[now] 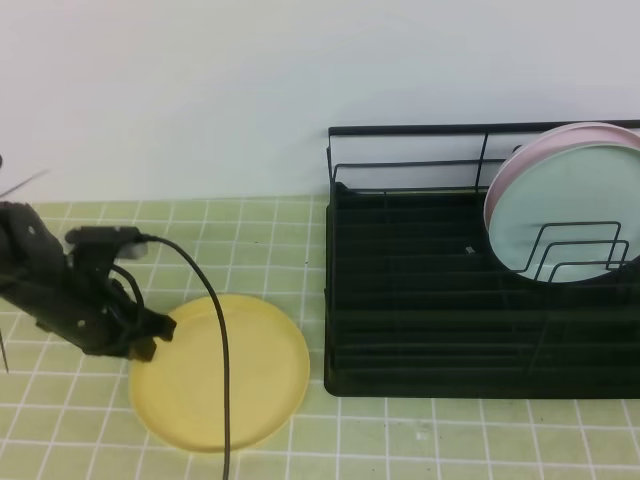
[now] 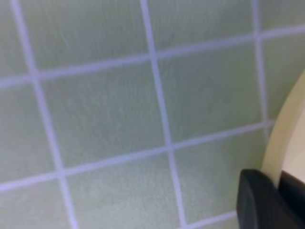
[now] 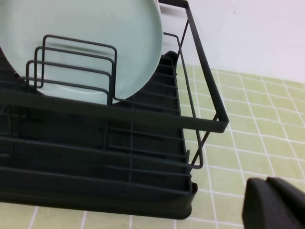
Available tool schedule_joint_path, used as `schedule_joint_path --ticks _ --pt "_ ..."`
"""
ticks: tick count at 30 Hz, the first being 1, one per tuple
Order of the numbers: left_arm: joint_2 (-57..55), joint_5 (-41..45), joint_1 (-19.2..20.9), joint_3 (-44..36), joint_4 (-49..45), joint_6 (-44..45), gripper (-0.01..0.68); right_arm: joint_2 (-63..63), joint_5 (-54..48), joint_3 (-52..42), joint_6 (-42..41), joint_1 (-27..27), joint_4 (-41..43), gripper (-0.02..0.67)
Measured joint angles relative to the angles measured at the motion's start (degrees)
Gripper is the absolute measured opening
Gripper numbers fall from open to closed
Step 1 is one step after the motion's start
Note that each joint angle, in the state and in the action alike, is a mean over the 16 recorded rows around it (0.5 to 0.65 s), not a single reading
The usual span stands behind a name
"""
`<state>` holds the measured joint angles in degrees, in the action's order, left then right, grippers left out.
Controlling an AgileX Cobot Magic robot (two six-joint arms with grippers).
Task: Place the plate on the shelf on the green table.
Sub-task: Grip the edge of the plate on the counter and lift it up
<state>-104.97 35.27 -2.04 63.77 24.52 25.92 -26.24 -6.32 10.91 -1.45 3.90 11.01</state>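
The pale-yellow plate (image 1: pixel 225 375) lies flat on the green table (image 1: pixel 260 240), left of the shelf (image 1: pixel 400 300). My left gripper (image 1: pixel 150 338) is at the plate's left rim. In the left wrist view the plate's rim (image 2: pixel 286 133) runs down into the narrow gap between my left gripper's (image 2: pixel 279 179) two black fingers (image 2: pixel 257 200), which look shut on it. My right gripper (image 3: pixel 270 182) is outside the exterior high view. In the right wrist view its fingers sit together, empty, above the tiles beside the shelf's (image 3: pixel 143 119) end.
A pale mint-green plate (image 1: pixel 570 215) stands in the shelf's wire dividers at its right end, with a pink plate (image 1: pixel 560 140) behind it. The mint plate also shows in the right wrist view (image 3: pixel 95 28). A black cable (image 1: pixel 222 340) crosses the yellow plate. A white wall stands behind.
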Motion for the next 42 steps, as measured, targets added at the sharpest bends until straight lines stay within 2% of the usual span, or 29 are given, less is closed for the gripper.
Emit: schedule_joint_path --ticks 8,13,18,25,28,33,39,42 --pt "9.5 -0.85 0.0 -0.04 -0.12 -0.17 0.005 0.33 -0.01 0.63 0.17 0.0 -3.92 -0.003" --pt "19.16 -2.05 0.0 -0.09 3.39 2.07 0.004 1.59 -3.93 3.42 -0.91 0.0 -12.67 -0.003" --pt "30.26 -3.34 0.0 -0.15 12.69 10.27 0.004 3.65 -10.88 8.52 -8.82 0.0 -30.18 -0.003" --pt "44.46 -3.63 0.0 -0.37 32.18 25.88 0.004 6.42 -24.17 15.71 -31.61 0.0 -65.61 0.022" --pt "49.24 -2.95 0.0 -0.9 40.59 32.65 0.004 7.1 -29.05 17.51 -42.57 0.0 -80.68 0.085" --pt "54.92 -0.98 0.0 -2.37 51.42 39.16 0.004 7.57 -36.01 18.61 -56.74 0.0 -99.97 0.258" --pt "58.36 2.21 0.0 -4.45 59.68 43.19 0.004 7.58 -40.75 18.67 -63.26 0.0 -110.76 0.465" --pt "59.11 3.53 0.0 -5.24 62.46 44.12 0.004 7.58 -41.63 18.74 -64.31 0.0 -113.28 0.538"
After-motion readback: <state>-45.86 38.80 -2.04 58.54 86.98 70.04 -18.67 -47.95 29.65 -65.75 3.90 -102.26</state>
